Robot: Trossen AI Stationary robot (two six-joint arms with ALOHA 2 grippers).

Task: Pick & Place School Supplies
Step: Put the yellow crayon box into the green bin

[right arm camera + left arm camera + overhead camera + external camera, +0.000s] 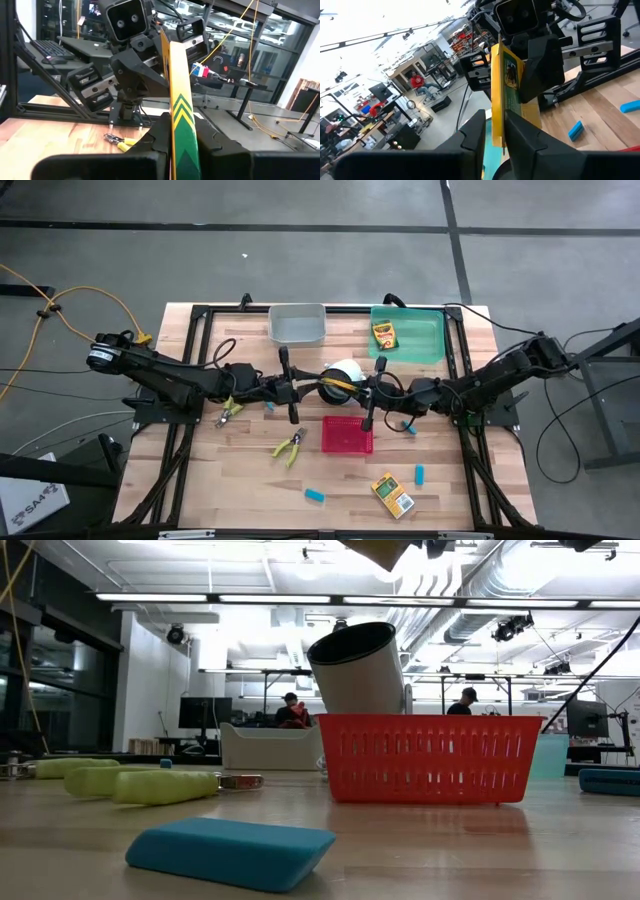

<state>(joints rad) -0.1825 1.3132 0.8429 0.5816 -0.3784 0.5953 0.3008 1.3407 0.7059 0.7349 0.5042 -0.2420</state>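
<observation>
I'm mid hand-over: above the white cylinder (345,373) at table centre, the left gripper (492,132) and right gripper (182,140) are both clamped on 1 crayon box (507,85). Next, I judge, 1 side must let go before carrying it to the green tray (425,345).

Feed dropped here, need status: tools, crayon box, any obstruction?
Left tool and right tool both shut on one crayon box, mid-handover above white cylinder. Red basket just in front. No obstruction seen.
</observation>
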